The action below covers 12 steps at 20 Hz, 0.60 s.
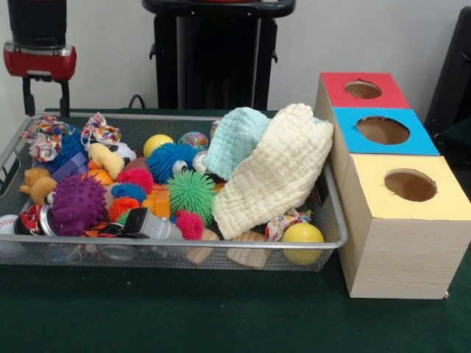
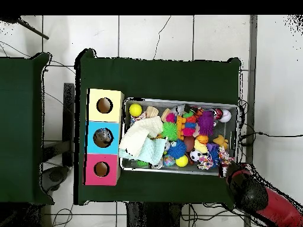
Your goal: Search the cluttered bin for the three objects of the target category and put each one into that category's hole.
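Observation:
The silver wire-mesh bin [image 1: 221, 117] sits on the green table, full of toys: a purple spiky ball [image 1: 77, 204], green [image 1: 191, 193] and blue [image 1: 165, 162] spiky balls, a yellow ball [image 1: 302, 235], rope toys [image 1: 44, 136] and a baseball [image 1: 7, 224]. A cream cloth [image 1: 276, 173] and a mint cloth [image 1: 234, 140] cover the bin's right side. My gripper [image 1: 45, 103] hangs open and empty above the bin's far left corner. In the overhead view it [image 2: 228, 171] is at the bin's [image 2: 177, 99] lower right corner.
Three wooden boxes with holes in their tops stand in a row right of the bin: red [image 1: 362, 90], blue [image 1: 383, 131], yellow [image 1: 409, 185]. In the overhead view they are left of the bin: yellow [image 2: 105, 105], blue [image 2: 103, 137], red [image 2: 101, 169].

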Available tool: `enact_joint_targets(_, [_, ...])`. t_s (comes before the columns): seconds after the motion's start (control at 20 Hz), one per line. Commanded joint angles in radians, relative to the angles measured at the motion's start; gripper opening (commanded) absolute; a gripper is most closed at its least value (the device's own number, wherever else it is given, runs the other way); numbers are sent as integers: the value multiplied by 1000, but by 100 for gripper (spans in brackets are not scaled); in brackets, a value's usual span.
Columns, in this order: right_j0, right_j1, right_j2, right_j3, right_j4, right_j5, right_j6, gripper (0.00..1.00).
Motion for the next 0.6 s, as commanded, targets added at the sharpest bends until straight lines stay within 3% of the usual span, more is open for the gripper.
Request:
enact_joint_targets(0.05, [69, -103, -37, 38, 50, 137, 178, 100])
enact_joint_targets(0.35, [54, -52, -20, 37, 44, 86, 175, 100])
enact_joint_targets(0.6, [31, 64, -10, -7, -8, -32, 163, 100])
